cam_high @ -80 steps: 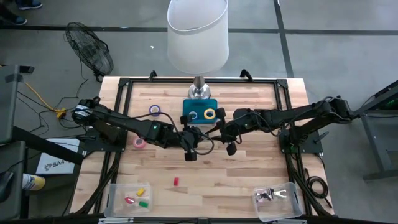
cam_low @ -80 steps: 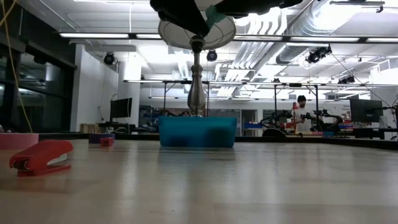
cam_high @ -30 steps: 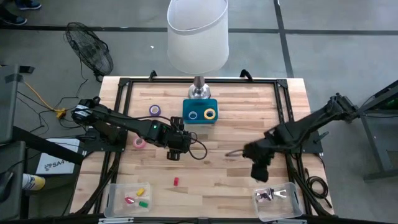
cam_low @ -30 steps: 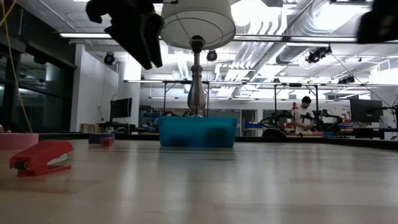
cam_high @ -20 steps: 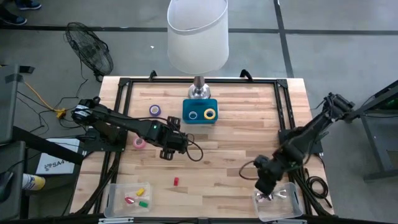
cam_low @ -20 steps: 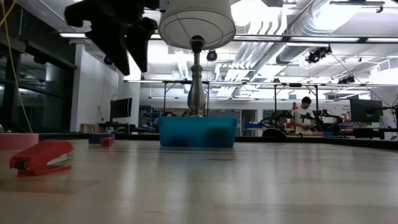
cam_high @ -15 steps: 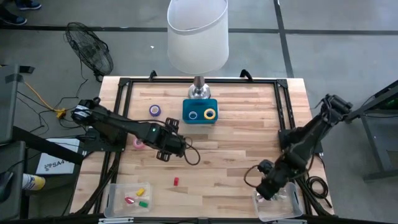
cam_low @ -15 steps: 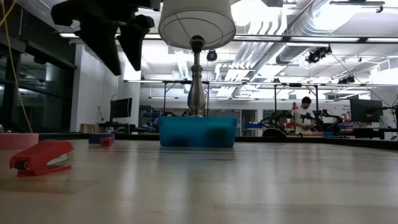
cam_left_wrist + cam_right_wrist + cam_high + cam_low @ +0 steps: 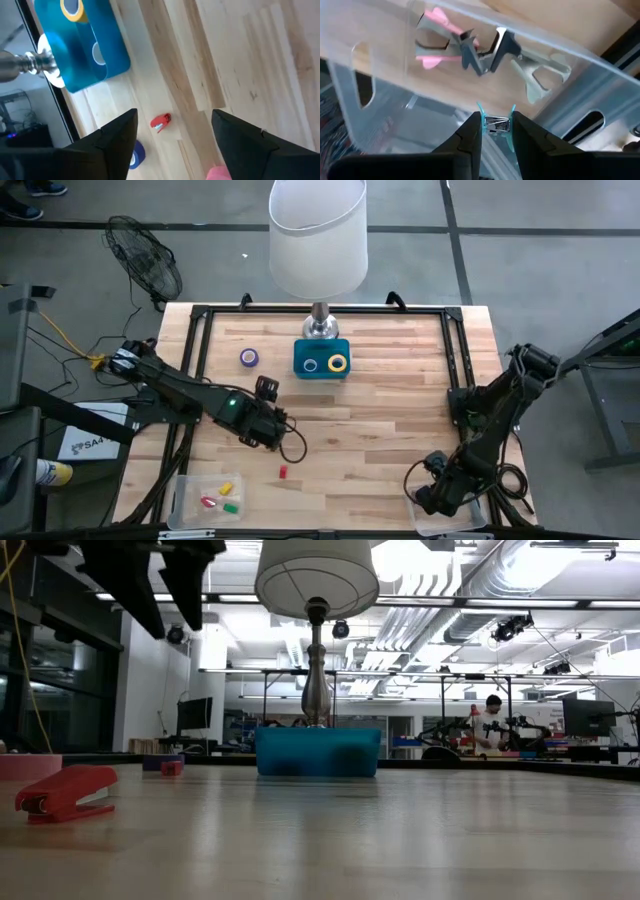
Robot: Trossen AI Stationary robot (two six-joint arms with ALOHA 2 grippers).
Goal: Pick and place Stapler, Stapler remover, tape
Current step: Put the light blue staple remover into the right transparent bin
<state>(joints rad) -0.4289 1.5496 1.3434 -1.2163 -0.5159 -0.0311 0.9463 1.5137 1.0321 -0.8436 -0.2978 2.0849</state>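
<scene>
The wooden table [image 9: 400, 390] carries a clear bin [image 9: 380, 115] at its near right corner, and the right gripper [image 9: 496, 131], clenched on a teal staple remover [image 9: 496, 123], hangs directly above it, other removers [image 9: 470, 47] lying below. A few seconds ago it was mid-table. The left gripper [image 9: 172, 132], spread, has retreated toward the pink tape [image 9: 218, 173].
</scene>
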